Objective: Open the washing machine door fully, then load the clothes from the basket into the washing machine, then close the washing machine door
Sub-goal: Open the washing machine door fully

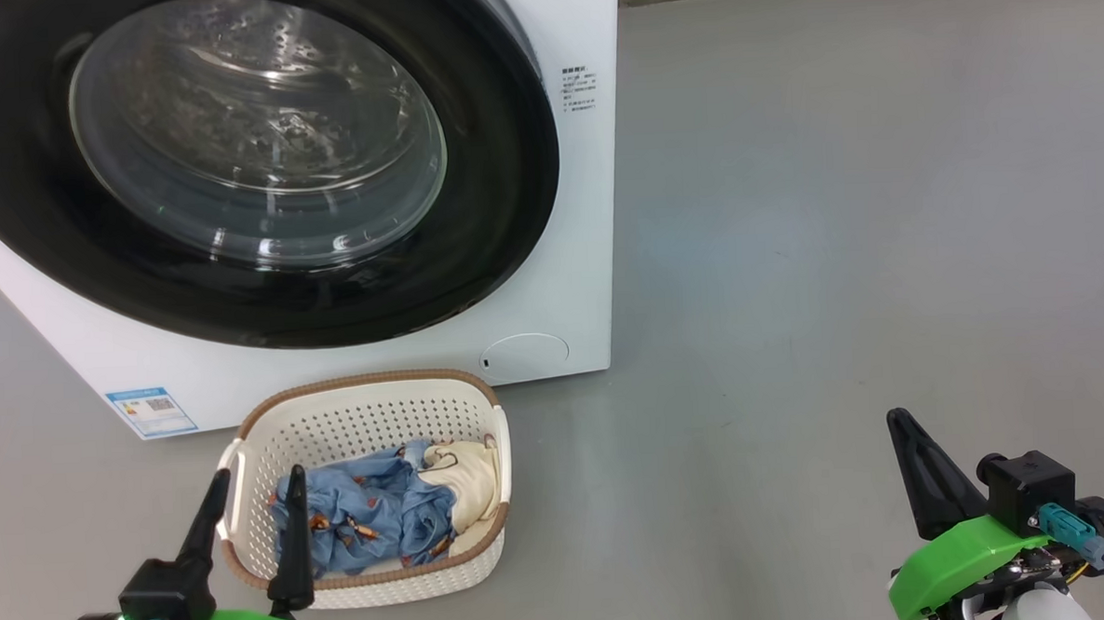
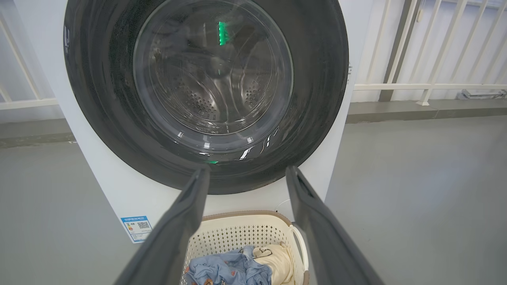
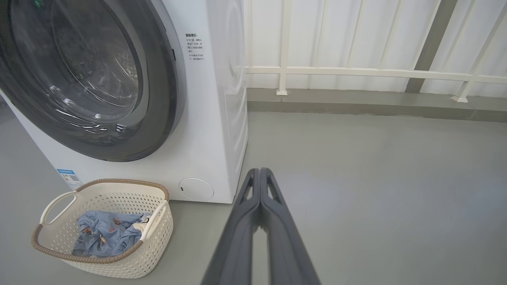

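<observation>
The washing machine stands at the upper left, and its door, black-rimmed with a domed glass window, lies shut against the front. On the floor just in front sits the basket, holding the clothes: a light blue printed garment and a cream one. My left gripper hovers open over the basket's near left side, nothing between its fingers. Far to the right over bare floor, my right gripper is shut on nothing, fingertips pressed together. The right wrist view has the basket at its lower left.
Grey floor stretches wide to the machine's right. A white railing on a low kerb runs behind. A round service cover and a blue sticker mark the machine's lower front.
</observation>
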You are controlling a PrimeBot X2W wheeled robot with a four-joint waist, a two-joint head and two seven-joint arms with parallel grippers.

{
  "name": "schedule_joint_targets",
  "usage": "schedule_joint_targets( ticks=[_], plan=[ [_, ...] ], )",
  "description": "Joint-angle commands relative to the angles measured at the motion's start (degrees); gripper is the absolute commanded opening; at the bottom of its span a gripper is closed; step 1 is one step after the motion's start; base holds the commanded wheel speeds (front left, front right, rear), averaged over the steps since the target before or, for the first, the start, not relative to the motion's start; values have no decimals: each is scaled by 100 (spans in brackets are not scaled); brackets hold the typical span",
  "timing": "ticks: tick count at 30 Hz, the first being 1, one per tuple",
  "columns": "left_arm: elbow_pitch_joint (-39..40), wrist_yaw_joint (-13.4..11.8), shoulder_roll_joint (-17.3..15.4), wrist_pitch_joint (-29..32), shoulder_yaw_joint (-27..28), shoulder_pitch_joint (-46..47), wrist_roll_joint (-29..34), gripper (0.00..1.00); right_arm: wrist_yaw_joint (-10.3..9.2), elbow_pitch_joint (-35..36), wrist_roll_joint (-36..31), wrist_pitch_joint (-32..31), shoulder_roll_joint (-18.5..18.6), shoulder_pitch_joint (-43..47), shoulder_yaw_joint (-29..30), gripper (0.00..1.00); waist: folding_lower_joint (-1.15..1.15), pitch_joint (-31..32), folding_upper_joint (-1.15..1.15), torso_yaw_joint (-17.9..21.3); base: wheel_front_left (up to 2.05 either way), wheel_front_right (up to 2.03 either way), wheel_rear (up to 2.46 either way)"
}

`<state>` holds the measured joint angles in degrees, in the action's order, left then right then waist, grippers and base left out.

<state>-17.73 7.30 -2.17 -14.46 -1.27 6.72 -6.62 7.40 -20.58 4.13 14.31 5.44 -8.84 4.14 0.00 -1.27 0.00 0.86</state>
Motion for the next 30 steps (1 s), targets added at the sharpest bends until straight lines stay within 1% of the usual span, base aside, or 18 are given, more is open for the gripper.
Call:
schedule_joint_targets(
  ticks=[1, 9, 11, 13, 15, 18, 21, 26, 30],
  plan=[
    [117, 15, -81, -54, 191, 235, 49, 100, 9, 104, 84, 69, 40, -210, -171, 0, 0, -4, 0, 0, 0, 0, 0],
    [134, 16, -78, -54, 165, 245, 43, 100, 9, 19, 259, 69, 119, -299, -240, 0, 0, -59, 0, -7, 0, 0, 0],
    [150, 16, -77, -54, 158, 261, 37, 100, 9, -51, 423, 69, 154, -374, -298, 0, 0, -104, 0, -27, 0, 0, 0],
    [165, 17, -76, -54, 136, 291, 38, 100, 9, -127, 685, 60, 157, -460, -330, 0, 0, -171, 0, -52, 0, 0, 0],
    [198, 17, -76, -54, 109, 331, 47, 100, 9, -173, 1140, -2, 128, -585, -375, 0, 0, -255, 0, -80, 0, 0, 0],
    [256, 17, -75, -54, 63, 394, 64, 100, 9, -213, 1655, -79, 247, -810, -494, 0, 0, -413, 0, -140, 0, 0, 0],
    [300, 17, -74, -54, 23, 471, 73, 100, 9, -251, 2521, -232, 265, -1080, -591, 0, 0, -581, 0, -209, 0, 0, 0],
    [358, 0, -73, -54, -33, 618, 97, 100, 9, -205, 4728, -927, 217, -1601, -561, 0, 0, -915, 0, -320, 0, 0, 0],
    [462, -35, -72, -54, -109, 769, 82, 100, 9, -238, 6268, -1621, 229, -2058, -338, 0, 0, -1233, 0, -407, 0, 0, 0]
  ],
)
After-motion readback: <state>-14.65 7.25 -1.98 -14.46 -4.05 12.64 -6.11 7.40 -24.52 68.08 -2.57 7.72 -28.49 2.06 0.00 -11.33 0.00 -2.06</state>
